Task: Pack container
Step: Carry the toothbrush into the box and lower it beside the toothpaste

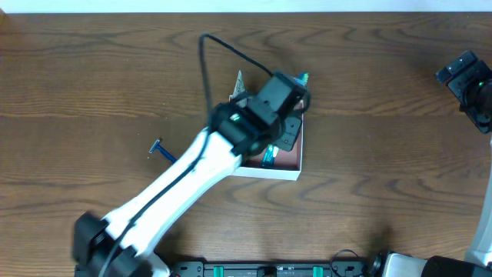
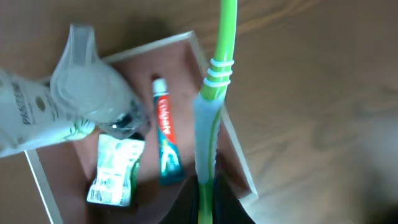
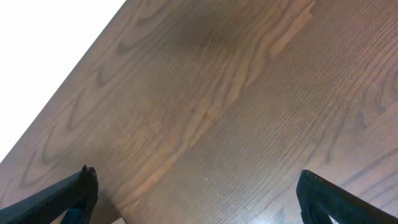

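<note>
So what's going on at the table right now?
The left arm is over the box, jaws shut on a green toothbrush that crosses one wall of the box and is not yet released. Inside lie a toothpaste tube and a green-and-white sachet; a clear packet sticks out over a corner. A small blue item, perhaps a razor, lies on the table beside the box. The right arm is off to the side, jaws open over bare wood.
</note>
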Robot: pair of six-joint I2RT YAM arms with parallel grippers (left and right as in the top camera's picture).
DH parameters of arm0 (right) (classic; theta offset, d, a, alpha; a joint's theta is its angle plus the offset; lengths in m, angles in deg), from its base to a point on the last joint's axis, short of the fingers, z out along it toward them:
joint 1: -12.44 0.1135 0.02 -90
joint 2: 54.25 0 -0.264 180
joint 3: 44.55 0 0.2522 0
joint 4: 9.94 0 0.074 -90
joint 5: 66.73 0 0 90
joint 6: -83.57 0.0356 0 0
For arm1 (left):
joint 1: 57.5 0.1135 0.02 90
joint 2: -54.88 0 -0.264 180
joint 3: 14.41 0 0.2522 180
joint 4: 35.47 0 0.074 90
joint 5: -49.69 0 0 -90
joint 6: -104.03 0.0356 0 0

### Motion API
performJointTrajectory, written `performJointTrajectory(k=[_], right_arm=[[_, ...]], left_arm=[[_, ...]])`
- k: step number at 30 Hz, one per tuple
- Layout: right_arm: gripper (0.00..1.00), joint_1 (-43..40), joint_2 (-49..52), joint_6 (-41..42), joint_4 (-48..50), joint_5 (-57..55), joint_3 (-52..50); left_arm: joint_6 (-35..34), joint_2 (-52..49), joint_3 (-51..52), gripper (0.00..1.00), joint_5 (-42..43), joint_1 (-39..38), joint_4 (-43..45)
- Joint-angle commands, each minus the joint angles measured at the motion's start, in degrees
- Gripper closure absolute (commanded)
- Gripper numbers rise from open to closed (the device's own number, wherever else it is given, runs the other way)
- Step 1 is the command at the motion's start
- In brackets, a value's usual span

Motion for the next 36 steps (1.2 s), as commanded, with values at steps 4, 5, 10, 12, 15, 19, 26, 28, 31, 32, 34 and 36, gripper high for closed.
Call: performJointTrajectory(k=[4,5,10,12,15,19,26,28,31,32,34,36], right_arm=[[0.01,-0.33,-0.11,-0.9,-0.02,-0.02,0.26],[0.01,-0.33,-0.11,-0.9,-0.02,-0.02,0.26],[0.01,-0.33,-0.11,-0.9,-0.02,-0.04,0.26],[0.01,-0.33,-0.11,-0.9,-0.04,-0.02,0.26],[0.01,-0.33,-0.11,-0.9,-0.02,-0.02,0.26],[0.01,-0.33,-0.11,-0.9,-0.02,-0.02,0.26],[0.01,-0.33,-0.11,-0.92,-0.04,-0.04,0.26],[0.01,-0.33,-0.11,-0.9,-0.02,-0.02,0.26],[0.01,-0.33,-0.11,-0.9,-0.02,-0.02,0.26],[0.01,-0.33,-0.11,-0.9,-0.04,-0.02,0.26],[0.01,-0.33,-0.11,-0.92,-0.02,-0.02,0.26],[0.01,-0.33,-0.11,-0.92,-0.04,-0.04,0.26]], left_arm=[[-9.68,-8.92,0.55,0.94,-6.05,-0.07,2.47],[-10.51,-10.1,0.55,0.94,-6.05,-0.07,2.71],[-13.53,-13.49,0.55,0.94,-6.05,-0.07,2.62],[-15.19,-14.21,0.55,0.94,-6.03,-0.07,2.16],[-16.59,-14.8,0.57,0.94,-6.05,-0.17,1.79],[-16.85,-14.91,0.61,0.94,-5.99,-1.01,1.75],[-16.85,-14.91,0.79,0.94,-6.1,-4.26,1.16],[-17.09,-14.91,0.98,0.94,-6.75,-4.68,1.14],[-18.32,-14.91,1.14,0.94,-8.15,-4.72,0.46],[-18.4,-14.91,1.14,0.94,-8.46,-4.72,0.24],[-18.8,-14.91,1.14,0.94,-8.76,-4.72,-0.37],[-19.54,-14.91,1.14,0.94,-8.83,-4.74,-1.05]])
